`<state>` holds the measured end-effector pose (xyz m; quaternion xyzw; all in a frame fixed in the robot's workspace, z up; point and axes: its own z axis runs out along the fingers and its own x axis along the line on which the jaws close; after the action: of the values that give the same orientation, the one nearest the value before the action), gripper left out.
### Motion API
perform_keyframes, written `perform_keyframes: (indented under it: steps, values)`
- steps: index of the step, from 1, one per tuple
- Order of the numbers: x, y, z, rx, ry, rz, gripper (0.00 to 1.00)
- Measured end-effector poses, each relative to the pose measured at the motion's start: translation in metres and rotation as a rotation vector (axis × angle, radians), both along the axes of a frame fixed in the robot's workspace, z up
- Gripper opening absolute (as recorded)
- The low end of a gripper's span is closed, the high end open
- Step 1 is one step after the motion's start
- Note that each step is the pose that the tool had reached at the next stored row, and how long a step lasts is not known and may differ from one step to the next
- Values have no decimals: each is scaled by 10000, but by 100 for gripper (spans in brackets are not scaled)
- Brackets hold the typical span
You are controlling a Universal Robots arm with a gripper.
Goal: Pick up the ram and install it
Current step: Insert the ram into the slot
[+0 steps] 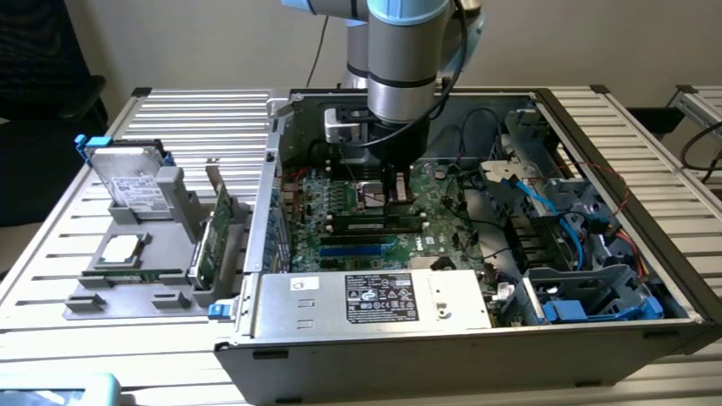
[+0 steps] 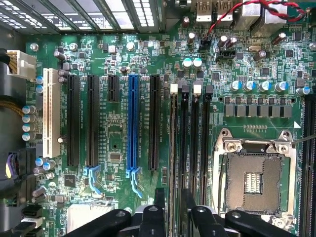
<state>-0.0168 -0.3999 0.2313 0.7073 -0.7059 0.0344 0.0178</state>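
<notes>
Inside the grey sheet-steel case (image 1: 451, 359), my black gripper (image 1: 393, 196) (image 2: 173, 195) hangs over the long black memory slots (image 2: 197, 143), straddling the ram (image 1: 378, 225) (image 2: 173, 148), a thin green stick standing on edge in one slot. I am not clamping it. The densely studded green motherboard (image 2: 118, 133) and a square metal-framed processor socket (image 2: 254, 182) lie beside it.
</notes>
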Motion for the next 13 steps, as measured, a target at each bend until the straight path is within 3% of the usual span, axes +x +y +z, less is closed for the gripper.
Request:
perform_keyframes:
  steps: [4, 13]
  values:
    - [8, -1, 67, 0, -1, 1, 27]
    - [65, -6, 72, -9, 12, 0, 27]
